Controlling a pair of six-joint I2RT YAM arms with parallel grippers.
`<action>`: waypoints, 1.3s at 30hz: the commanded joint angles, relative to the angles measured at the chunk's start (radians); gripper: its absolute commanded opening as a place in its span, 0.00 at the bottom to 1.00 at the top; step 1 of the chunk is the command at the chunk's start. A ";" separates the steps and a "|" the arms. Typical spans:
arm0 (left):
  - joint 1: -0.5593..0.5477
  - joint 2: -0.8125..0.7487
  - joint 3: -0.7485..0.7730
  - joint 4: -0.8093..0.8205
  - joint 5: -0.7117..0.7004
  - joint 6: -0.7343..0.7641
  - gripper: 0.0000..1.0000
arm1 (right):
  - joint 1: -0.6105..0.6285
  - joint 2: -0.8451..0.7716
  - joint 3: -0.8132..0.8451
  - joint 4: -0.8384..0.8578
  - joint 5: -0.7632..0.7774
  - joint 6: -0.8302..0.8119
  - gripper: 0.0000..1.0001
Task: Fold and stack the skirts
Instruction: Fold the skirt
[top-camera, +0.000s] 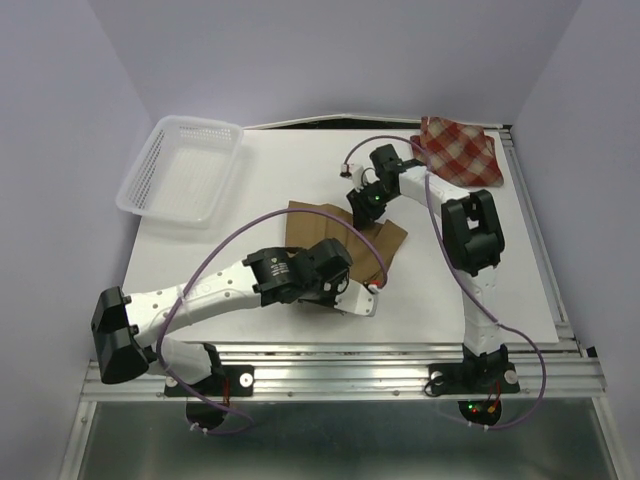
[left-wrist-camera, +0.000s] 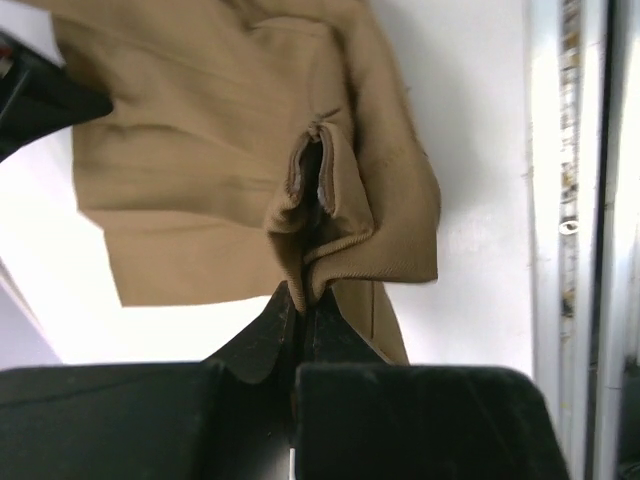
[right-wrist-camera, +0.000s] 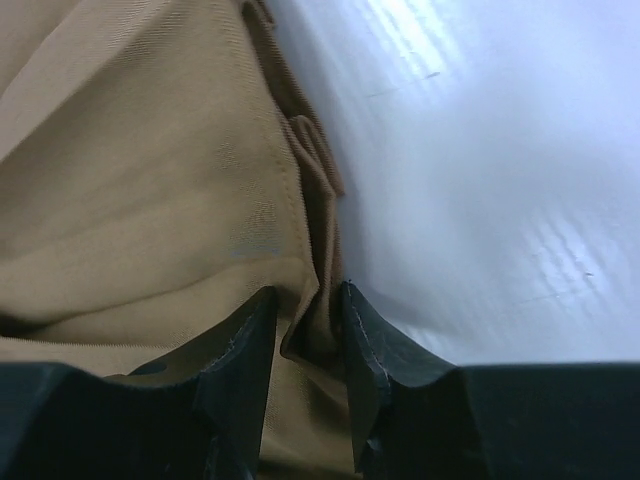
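Two skirts are not yet stacked: the plaid skirt (top-camera: 460, 150) is left folded at the far right, while the tan skirt (top-camera: 392, 238), mid-table, is pinched tight by the left gripper (left-wrist-camera: 303, 305) and straddled at its hem by the right gripper (right-wrist-camera: 310, 305), whose hold cannot be told.

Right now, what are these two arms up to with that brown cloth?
Both arms are working on the tan skirt mid-table. The left gripper is shut on a pinched-up fold of it; the right gripper straddles the skirt's edge, its jaws apart. The plaid skirt lies folded at the far right corner, untouched. Nothing is stacked yet.
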 joint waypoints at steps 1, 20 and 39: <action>0.084 -0.010 0.040 0.065 -0.130 0.113 0.00 | 0.041 -0.027 -0.092 -0.017 -0.008 -0.041 0.38; 0.262 0.037 -0.114 0.706 -0.099 0.551 0.00 | 0.070 -0.056 -0.140 -0.007 -0.038 -0.014 0.37; 0.305 0.027 -0.212 0.737 0.024 0.673 0.00 | -0.011 -0.018 0.133 -0.086 -0.014 0.100 0.50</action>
